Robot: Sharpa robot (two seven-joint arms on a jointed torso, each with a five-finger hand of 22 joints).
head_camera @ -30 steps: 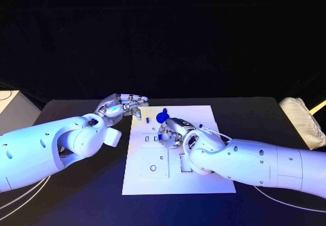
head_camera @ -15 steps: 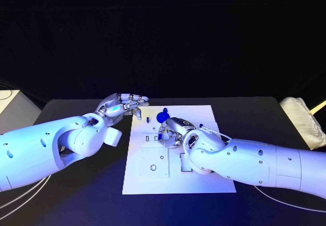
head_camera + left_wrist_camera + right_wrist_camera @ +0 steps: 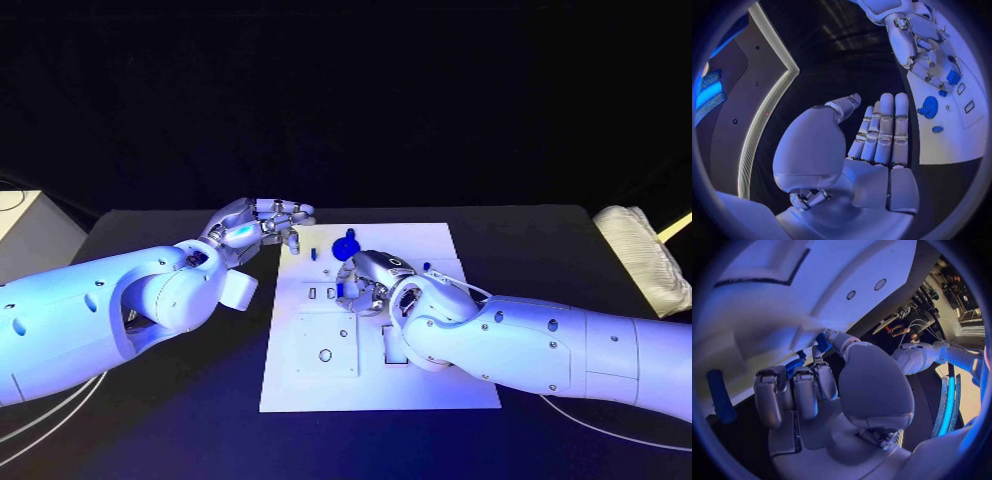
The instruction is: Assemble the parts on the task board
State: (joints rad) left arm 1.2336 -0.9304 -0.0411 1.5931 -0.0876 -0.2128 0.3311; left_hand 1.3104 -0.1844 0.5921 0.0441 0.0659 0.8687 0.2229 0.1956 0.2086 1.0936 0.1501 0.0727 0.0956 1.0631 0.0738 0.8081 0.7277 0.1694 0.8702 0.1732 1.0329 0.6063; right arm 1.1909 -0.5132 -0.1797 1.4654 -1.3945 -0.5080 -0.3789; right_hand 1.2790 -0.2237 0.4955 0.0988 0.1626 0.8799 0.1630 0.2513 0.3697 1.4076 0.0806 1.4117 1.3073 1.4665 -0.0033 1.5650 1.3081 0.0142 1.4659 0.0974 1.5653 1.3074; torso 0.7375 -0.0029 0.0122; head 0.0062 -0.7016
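Board (image 3: 433, 390) w/ round blue part (image 3: 345, 247); right hand (image 3: 369, 280) pinching small blue part (image 3: 822, 343), left hand (image 3: 267, 225) released.

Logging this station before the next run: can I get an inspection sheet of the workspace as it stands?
Surface: black table, bare round the board.
Job's things: white task board mid-table; round blue part at its far end; small blue part at the right robot hand's fingertips.
Clutter: pale padded object at the table's right edge.
Robot hands: left robot hand holds nothing, by the board's far left corner; right robot hand over the board, fingers curled on the small part.
Cables: white cables near the left arm.
Surroundings: dark.
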